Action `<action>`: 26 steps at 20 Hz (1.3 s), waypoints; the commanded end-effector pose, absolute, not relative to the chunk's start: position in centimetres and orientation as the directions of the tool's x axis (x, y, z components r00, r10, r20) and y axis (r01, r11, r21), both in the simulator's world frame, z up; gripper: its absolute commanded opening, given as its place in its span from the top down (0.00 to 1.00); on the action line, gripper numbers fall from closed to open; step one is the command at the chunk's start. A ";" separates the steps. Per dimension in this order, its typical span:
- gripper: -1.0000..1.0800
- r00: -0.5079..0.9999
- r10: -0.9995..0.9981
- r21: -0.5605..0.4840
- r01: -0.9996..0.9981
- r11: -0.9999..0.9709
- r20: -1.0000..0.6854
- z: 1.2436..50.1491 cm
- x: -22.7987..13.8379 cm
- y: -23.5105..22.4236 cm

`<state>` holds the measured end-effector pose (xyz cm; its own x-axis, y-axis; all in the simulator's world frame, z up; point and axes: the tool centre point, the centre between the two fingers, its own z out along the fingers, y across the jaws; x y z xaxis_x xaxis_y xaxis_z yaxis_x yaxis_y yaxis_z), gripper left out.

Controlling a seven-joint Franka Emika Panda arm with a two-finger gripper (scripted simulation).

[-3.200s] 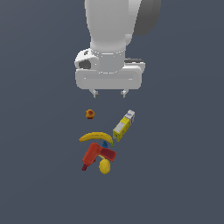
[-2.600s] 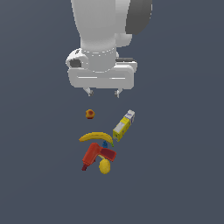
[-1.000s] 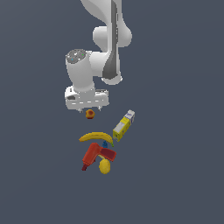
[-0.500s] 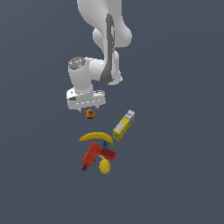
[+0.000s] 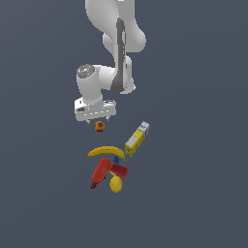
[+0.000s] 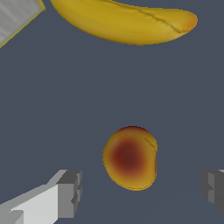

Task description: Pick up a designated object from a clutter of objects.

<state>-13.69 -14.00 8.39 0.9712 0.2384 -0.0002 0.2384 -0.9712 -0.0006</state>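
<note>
Your gripper [image 6: 141, 188] hangs with jaws spread wide and empty. The round fruit [image 6: 130, 158] sits directly below, centred between the fingers [image 6: 70, 192], apart from the banana [image 6: 124, 22].

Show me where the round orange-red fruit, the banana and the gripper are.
Round orange-red fruit [image 6: 130, 158], wrist view, its red blotch.
Banana [image 6: 124, 21], wrist view, middle of its body.
Gripper [image 5: 97, 121], exterior view, between the fingertips.

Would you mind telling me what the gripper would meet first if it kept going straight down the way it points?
Most likely the peach-like fruit, which sits between the open gripper's fingers. How far below it lies is unclear.
</note>
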 end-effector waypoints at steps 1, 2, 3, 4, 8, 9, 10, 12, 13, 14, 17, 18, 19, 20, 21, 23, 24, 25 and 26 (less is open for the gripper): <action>0.04 0.971 0.239 -0.001 0.239 -0.971 0.000 8.1 -13.7 -14.0; 0.04 0.971 0.239 -0.001 0.239 -0.971 0.000 7.9 -13.7 -14.0; 0.04 0.971 0.239 0.000 0.239 -0.971 -0.001 7.6 -13.7 -14.0; 0.04 0.971 0.239 0.000 0.239 -0.971 -0.001 7.3 -13.8 -14.0; 0.04 0.971 0.239 0.000 0.239 -0.971 -0.001 5.7 -13.8 -14.0; 0.04 0.971 0.239 0.000 0.239 -0.971 -0.001 5.3 -13.8 -14.0; 0.04 0.971 0.240 0.000 0.240 -0.971 0.000 4.9 -13.8 -14.0; 0.04 0.971 0.240 0.000 0.240 -0.971 0.000 4.2 -13.9 -14.0; 0.04 0.971 0.240 0.000 0.240 -0.971 0.000 4.0 -13.9 -14.0; 0.04 0.971 0.240 0.000 0.240 -0.971 0.000 3.8 -13.9 -14.0; 0.04 0.971 0.240 0.000 0.240 -0.971 0.000 3.4 -13.8 -14.0; 0.04 0.971 0.240 0.000 0.240 -0.971 0.000 3.4 -13.8 -14.0; 0.04 0.971 0.240 0.000 0.240 -0.971 0.000 3.4 -13.8 -14.0; 1.00 0.971 0.240 0.000 0.240 -0.971 0.000 3.4 -13.8 -14.0; 1.00 0.971 0.240 0.000 0.240 -0.971 0.000 3.4 -13.8 -14.0; 1.00 0.971 0.240 0.000 0.240 -0.971 0.000 3.4 -13.8 -14.0; 1.00 0.971 0.240 0.000 0.240 -0.971 0.000 3.4 -13.8 -14.0; 1.00 0.971 0.240 0.000 0.240 -0.971 0.000 3.4 -13.8 -14.0; 1.00 0.971 0.240 0.000 0.240 -0.971 0.000 3.4 -13.8 -14.0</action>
